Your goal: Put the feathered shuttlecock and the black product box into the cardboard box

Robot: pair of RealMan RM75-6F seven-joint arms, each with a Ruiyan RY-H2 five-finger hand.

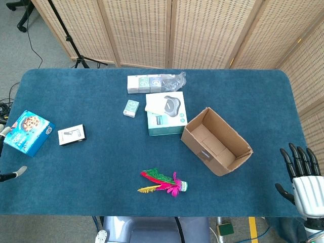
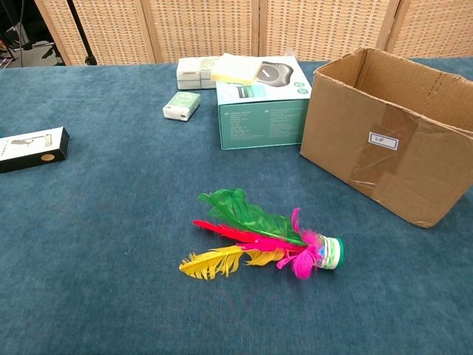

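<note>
The feathered shuttlecock [image 1: 163,183] [image 2: 264,241] lies on its side near the table's front edge, with green, red, yellow and pink feathers and a pale base. The black product box [image 1: 72,134] [image 2: 32,148], black and white, lies flat at the left. The open cardboard box [image 1: 216,141] [image 2: 394,127] stands right of centre, with nothing seen inside. My right hand [image 1: 302,178] hovers off the table's front right corner, fingers spread, holding nothing. It appears only in the head view. My left hand just shows at the left edge of the head view.
A teal boxed product [image 1: 166,114] [image 2: 263,100] with a yellow pad on top sits just left of the cardboard box. Small white boxes [image 1: 144,83] lie behind it, and a little carton [image 1: 130,108] to its left. A blue cookie box [image 1: 29,132] rests at the far left edge.
</note>
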